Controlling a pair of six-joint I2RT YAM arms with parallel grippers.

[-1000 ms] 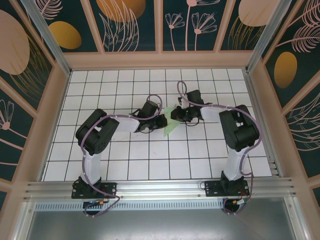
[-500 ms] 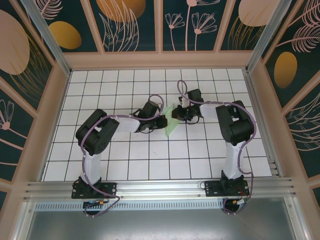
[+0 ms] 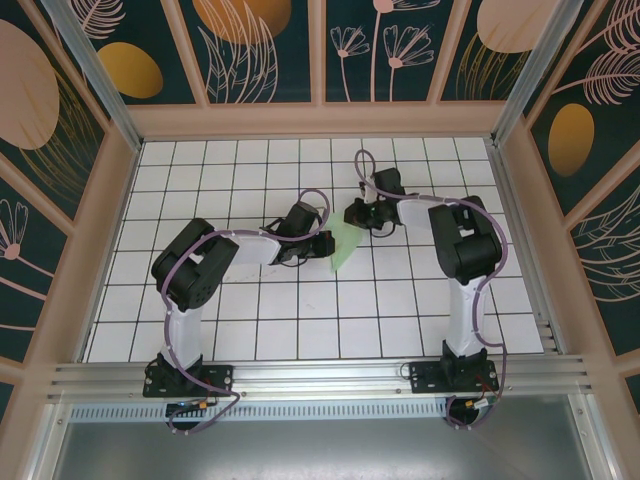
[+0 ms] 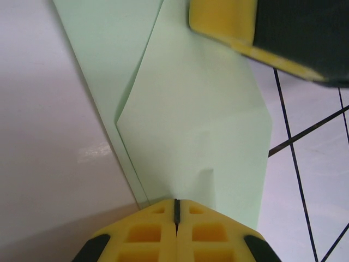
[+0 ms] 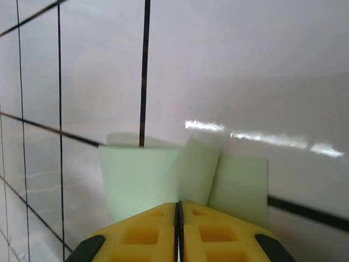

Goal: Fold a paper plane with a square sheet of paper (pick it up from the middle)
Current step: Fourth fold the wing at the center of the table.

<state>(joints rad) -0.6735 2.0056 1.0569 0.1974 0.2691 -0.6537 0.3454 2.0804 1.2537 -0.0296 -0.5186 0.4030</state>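
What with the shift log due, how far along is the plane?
Done: the paper is folded into a layered pointed wedge. In hand: the left pincer and right pincer, the left shut, the right slightly open, sit at its edges, pinching or pressing, I cannot tell. Left: probably wing folds; it is not yet a slim dart.

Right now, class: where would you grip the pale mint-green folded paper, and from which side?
I'd pinch the pale mint-green folded paper at its layered side edge, coming in low from the left, as the left gripper does: it lies flat, so only edges offer a lip.
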